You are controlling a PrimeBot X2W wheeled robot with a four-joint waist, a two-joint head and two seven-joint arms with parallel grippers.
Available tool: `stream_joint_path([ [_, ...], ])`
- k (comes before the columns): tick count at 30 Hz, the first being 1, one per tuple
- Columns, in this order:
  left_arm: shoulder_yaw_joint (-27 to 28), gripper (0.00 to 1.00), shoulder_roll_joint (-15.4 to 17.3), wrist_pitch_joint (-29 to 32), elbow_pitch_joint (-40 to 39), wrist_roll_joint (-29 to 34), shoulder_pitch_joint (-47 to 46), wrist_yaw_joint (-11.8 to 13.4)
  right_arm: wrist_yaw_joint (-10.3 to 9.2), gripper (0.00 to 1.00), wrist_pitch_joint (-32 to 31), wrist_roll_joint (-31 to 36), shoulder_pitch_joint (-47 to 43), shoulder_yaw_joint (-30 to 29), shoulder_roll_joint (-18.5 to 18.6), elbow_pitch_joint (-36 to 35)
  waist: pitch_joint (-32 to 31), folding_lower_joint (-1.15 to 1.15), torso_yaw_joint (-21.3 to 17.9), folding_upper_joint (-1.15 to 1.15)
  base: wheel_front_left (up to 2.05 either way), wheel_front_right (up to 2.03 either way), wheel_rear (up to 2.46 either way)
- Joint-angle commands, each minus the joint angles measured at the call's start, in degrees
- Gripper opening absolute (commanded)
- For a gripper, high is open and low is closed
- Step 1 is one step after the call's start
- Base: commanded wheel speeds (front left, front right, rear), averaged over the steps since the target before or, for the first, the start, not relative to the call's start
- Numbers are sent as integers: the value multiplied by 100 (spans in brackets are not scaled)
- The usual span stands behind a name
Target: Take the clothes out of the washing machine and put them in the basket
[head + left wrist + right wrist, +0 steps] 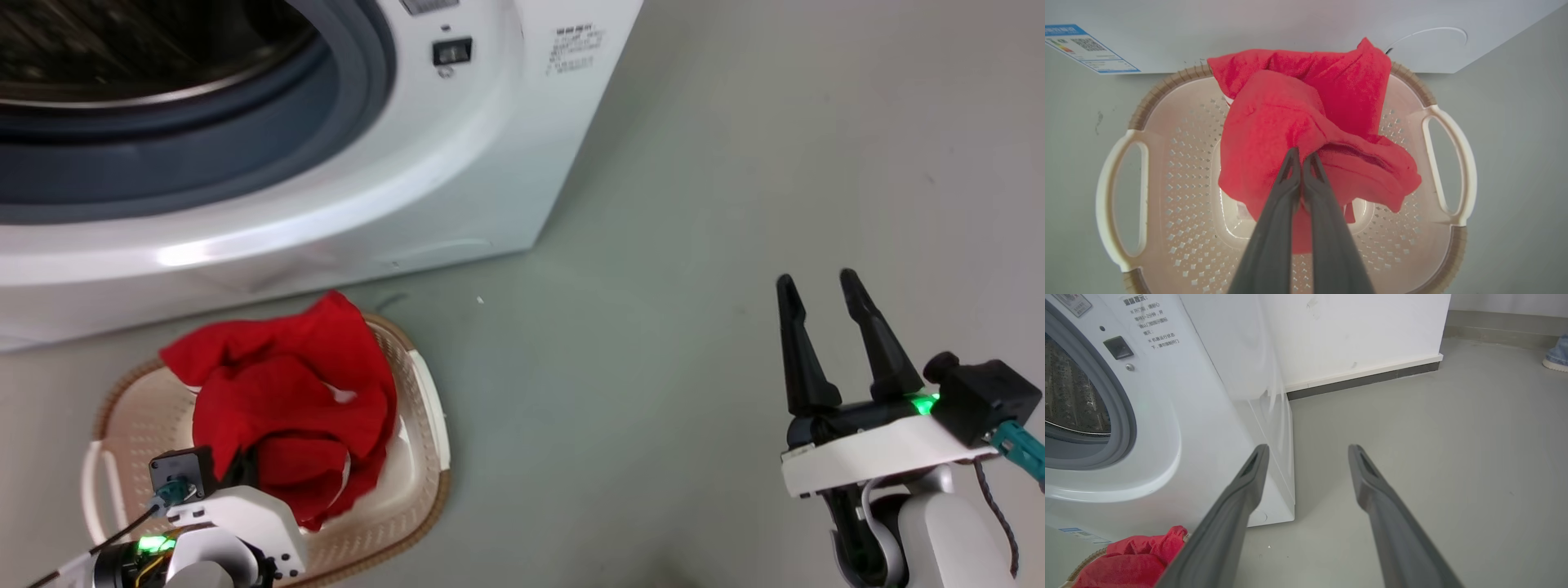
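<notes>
A smooth grey-green floor (694, 392) meets a white wall (1363, 330) along a dark skirting strip (1363, 379); a person's shoe (1555, 364) rests at the far edge.

Bare grey floor (735, 204) stretches right. Far off stands a white wall (1355, 330) with dark skirting (1363, 378), and a pale shoe (1555, 364) rests on the floor at far right.

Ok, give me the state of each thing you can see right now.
washing machine: open, no clothes seen inside
basket: upright on floor, loaded
clothes: heaped in basket, a corner over its edge
left gripper: shut on clothes
right gripper: open, empty
</notes>
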State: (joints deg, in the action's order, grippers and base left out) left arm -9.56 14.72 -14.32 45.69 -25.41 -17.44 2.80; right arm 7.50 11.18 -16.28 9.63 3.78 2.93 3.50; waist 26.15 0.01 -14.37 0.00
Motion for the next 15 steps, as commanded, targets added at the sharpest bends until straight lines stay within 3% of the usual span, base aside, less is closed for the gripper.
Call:
stream_joint_path([
  [1, 11, 0, 36, -42, 214, 9, -165, -29, -3, 100, 68, -71, 129, 39, -8, 22, 417, -1, -210, 0, 0, 0, 0],
  [15, 100, 0, -16, 11, 2204, -160, -1394, -128, -2, 100, 329, -227, 597, 225, -6, 307, 1226, -1, -399, 0, 0, 0, 0],
])
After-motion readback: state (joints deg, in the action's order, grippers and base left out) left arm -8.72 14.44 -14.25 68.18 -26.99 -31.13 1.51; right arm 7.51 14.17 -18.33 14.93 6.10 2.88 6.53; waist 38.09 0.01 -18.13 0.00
